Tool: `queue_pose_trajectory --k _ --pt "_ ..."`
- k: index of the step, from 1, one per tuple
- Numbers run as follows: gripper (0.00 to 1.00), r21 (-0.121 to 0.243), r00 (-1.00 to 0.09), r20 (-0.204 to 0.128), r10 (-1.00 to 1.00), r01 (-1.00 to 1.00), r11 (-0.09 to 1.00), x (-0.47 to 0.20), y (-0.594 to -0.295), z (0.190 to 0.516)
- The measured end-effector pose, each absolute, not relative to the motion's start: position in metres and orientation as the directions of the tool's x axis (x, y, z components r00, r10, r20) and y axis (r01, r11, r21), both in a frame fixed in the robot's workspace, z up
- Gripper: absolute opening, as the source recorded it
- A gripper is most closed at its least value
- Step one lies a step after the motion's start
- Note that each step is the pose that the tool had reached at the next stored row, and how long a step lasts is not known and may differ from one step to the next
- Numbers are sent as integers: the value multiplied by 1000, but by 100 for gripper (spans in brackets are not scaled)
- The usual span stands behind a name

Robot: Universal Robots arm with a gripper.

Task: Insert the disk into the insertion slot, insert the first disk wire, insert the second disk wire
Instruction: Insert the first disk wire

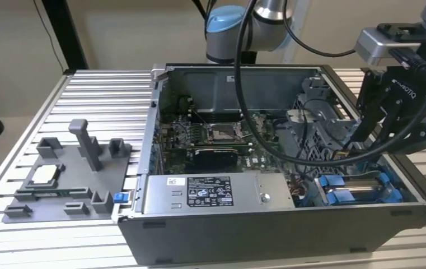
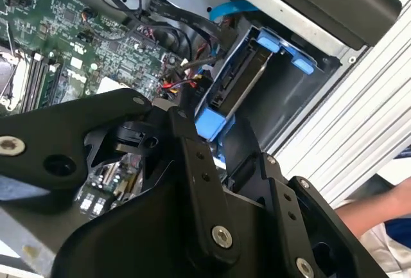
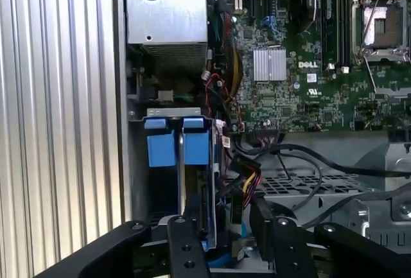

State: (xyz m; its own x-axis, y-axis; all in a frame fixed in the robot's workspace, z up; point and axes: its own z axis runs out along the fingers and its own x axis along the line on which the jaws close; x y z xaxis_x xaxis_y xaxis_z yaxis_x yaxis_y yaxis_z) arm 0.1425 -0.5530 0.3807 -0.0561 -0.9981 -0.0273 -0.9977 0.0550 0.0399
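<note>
Two bright blue tabs (image 3: 160,142) sit at the mouth of the insertion slot (image 3: 172,111), a grey metal bay in the corner of the open computer case (image 1: 272,235) towards the exterior view's right. The disk (image 3: 192,191) stands on edge inside that bay. In both wrist views it shows as a thin slab, dull silver and dark along its edge, framed by its blue plastic carrier. Its label face is hidden. The gripper (image 3: 231,226) hangs just above the slot with its black fingers (image 3: 183,246) spread wide and clamping nothing. The disk's end and a bundle of red, yellow and black wires (image 3: 247,185) show in the gap between them. In the exterior view the gripper (image 1: 355,147) reaches down into the case, close over the slot's blue rails (image 1: 345,196). The green motherboard (image 3: 302,79) lies beside the bay.
</note>
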Motion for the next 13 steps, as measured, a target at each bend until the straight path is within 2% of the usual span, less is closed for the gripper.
queue_pose_trajectory --k 13 --pt "100 40 -56 -28 -998 -998 55 147 -541 366"
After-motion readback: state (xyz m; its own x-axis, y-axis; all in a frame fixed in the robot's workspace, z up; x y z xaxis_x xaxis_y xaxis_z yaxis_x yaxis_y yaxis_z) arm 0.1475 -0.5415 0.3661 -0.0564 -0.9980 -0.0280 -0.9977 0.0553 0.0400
